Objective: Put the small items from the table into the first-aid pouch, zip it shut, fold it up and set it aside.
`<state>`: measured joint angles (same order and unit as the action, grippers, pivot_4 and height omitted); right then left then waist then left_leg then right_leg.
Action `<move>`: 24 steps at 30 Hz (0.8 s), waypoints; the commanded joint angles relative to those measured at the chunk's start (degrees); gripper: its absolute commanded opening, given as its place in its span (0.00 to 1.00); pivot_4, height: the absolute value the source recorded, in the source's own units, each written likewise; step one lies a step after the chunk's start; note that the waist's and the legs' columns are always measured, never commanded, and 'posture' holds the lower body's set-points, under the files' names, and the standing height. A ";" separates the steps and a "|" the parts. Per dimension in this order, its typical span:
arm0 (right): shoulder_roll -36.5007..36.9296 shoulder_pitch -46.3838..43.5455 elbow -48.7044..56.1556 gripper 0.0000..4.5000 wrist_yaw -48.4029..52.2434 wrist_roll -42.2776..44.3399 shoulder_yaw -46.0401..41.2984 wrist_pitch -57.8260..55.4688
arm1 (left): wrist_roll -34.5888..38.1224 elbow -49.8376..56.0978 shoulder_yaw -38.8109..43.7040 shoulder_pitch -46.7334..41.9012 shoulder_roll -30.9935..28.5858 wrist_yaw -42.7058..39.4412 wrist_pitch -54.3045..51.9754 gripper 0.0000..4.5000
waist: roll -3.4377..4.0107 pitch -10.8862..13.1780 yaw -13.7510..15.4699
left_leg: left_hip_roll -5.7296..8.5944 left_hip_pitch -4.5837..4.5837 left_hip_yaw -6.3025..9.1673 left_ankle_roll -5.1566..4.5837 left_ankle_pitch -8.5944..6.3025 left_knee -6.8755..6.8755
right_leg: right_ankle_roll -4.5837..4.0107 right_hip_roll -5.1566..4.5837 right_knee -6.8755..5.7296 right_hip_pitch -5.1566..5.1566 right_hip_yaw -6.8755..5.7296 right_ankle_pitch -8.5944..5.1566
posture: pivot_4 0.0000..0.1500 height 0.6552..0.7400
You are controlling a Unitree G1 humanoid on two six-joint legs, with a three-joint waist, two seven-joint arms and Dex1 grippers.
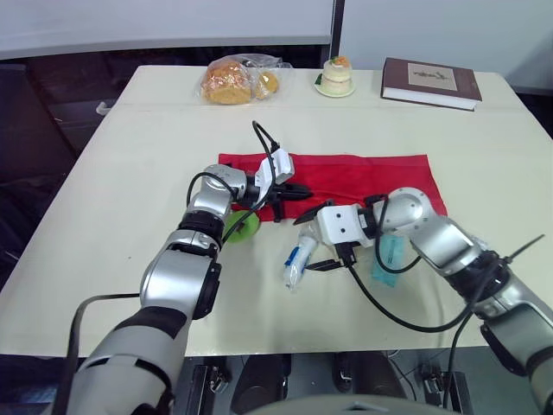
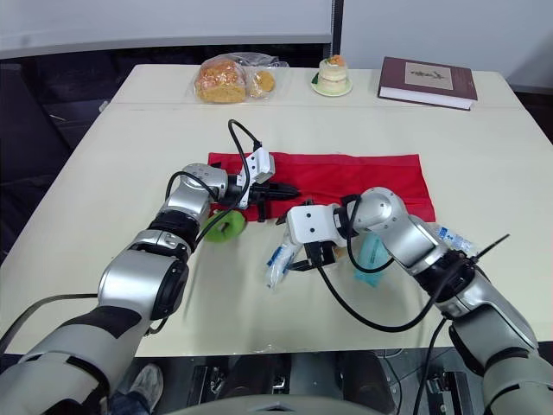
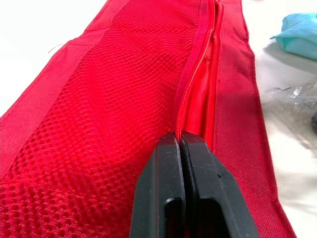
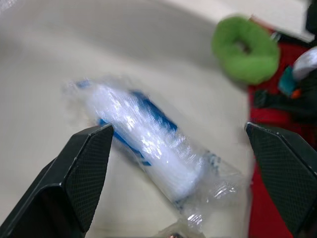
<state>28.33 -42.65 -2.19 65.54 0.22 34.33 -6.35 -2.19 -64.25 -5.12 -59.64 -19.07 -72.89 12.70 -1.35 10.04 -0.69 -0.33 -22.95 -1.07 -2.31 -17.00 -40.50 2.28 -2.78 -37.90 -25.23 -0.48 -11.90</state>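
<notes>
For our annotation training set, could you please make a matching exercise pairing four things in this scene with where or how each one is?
Things:
1. left hand
2. right hand
3. green ring
4. brown book

Places or states:
A. at the far right corner of the table
B. open around the wrapped roll
C. shut, tips at the zip of the red pouch
D. on the table by the pouch's near left corner

Pairs: 1-C, 2-B, 3-D, 4-A.
</notes>
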 commanded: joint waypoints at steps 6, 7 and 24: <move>-2.03 -0.30 -0.36 0.52 2.39 -2.04 -1.08 2.38 | 0.68 2.11 0.25 0.03 -0.50 0.46 0.08 0.00 | 0.00 0.00 -0.05 | -0.01 0.03 0.11 0.01 0.01 0.00 | 0.00 0.05 -0.11 -0.01 -0.09 0.00 | 1.00 0.87; -1.76 -0.03 0.00 0.38 2.72 -2.00 -1.23 2.17 | 0.70 2.14 0.24 0.06 -0.47 0.47 0.06 0.00 | 0.00 0.00 -0.06 | -0.01 0.03 0.11 0.01 0.01 0.00 | -0.01 0.04 -0.11 -0.01 -0.09 0.00 | 1.00 0.87; 0.54 2.91 8.30 0.18 3.22 0.73 -6.54 -7.39 | 0.51 1.62 0.01 -0.04 0.33 0.44 0.24 0.00 | 0.00 0.00 -0.02 | 0.01 0.04 0.10 0.00 0.00 0.00 | -0.01 0.03 -0.10 0.00 -0.08 0.00 | 1.00 0.87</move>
<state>28.82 -38.08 4.51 67.82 0.26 28.52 -13.54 -2.18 -63.82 -5.13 -59.41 -18.75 -72.34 12.67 -1.34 10.04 -0.71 -0.32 -22.91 -0.97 -2.31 -17.00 -40.50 2.27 -2.75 -38.01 -25.23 -0.56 -11.90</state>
